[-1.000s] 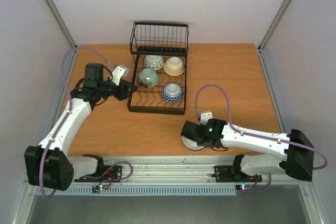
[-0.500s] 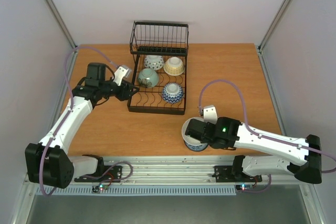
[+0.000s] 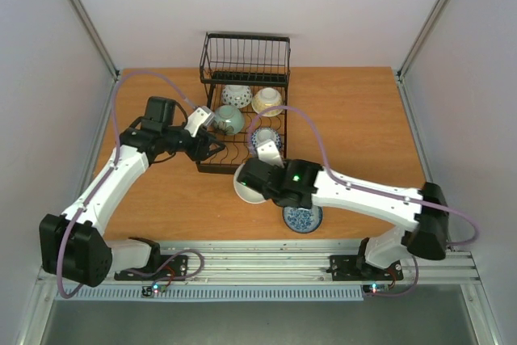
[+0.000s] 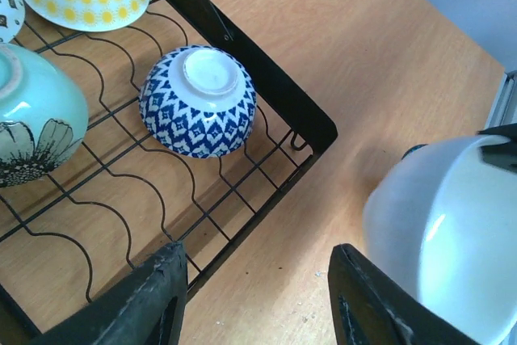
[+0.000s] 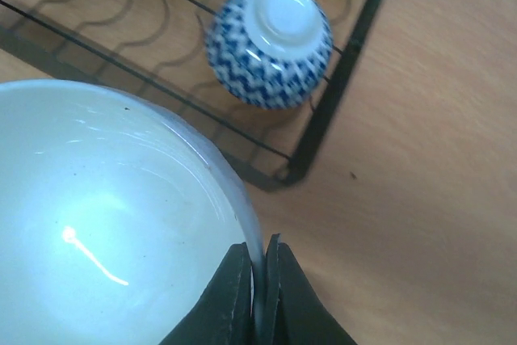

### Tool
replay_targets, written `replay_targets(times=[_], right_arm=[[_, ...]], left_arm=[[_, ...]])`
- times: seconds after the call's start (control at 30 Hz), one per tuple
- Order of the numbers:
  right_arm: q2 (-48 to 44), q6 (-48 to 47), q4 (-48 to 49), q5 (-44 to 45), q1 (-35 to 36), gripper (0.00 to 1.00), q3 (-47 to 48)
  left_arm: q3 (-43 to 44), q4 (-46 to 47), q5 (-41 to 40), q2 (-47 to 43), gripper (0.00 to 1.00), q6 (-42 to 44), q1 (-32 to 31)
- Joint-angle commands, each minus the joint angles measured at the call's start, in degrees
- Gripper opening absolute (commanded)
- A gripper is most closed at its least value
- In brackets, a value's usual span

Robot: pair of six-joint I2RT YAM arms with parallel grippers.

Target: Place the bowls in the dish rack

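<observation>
My right gripper (image 5: 260,258) is shut on the rim of a plain white bowl (image 3: 245,187), held tilted just in front of the black wire dish rack (image 3: 212,169). The same white bowl (image 4: 446,224) shows at the right of the left wrist view. My left gripper (image 4: 257,252) hangs open and empty over the rack's front edge (image 4: 242,244). Inside the rack lie a celadon bowl (image 3: 229,119), a cream-yellow bowl (image 3: 267,100), a patterned white bowl (image 3: 236,94) and an upturned blue-and-white bowl (image 5: 268,42). Another blue-patterned bowl (image 3: 302,218) stands on the table under the right arm.
The rack's taller basket section (image 3: 245,58) rises at its far end. White walls with metal posts close in the table (image 3: 363,119) on three sides. The right arm's purple cable (image 3: 311,131) loops over the rack's right side.
My right gripper lifted the white bowl off the blue-patterned bowl near the front edge and carried it left and away toward the rack. The left gripper shifted slightly right.
</observation>
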Motion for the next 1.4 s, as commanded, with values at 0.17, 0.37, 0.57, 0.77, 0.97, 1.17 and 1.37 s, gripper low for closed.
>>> replay_targets(times=[0.17,0.37,0.57,0.77,0.97,1.17,1.37], right_arm=[[11.6,-13.9,12.7,-2.7,-5.0,0.01,12.6],[14.9,-16.6,13.9,-4.1,-7.0,0.01,17.2],[15.5,-18.3,14.7,-4.2,-7.3,0.01,19.6],[14.3,-19.3,15.6,-4.6,-7.3,0.01,19.8],[14.4,-20.0,16.9,-4.5,-7.3,0.01,19.7],[13.4,-20.0,17.9,-4.4,-7.4,0.05,18.0],[3.7,-17.7,28.9,-13.3,-8.1,0.69,4.7]], left_arm=[[2.2,-2.6,2.1,1.3,0.50,2.9,-0.7],[2.2,-2.9,2.3,1.3,0.50,3.2,-0.7],[2.1,-2.7,2.0,1.9,0.50,3.4,-0.7],[1.8,-2.3,1.4,2.5,0.49,3.3,-0.7],[1.9,-2.1,0.8,2.5,0.01,3.2,-0.8],[1.4,-1.4,-0.1,2.1,0.00,3.0,-0.8],[0.2,0.7,0.0,0.9,0.01,2.2,-0.7]])
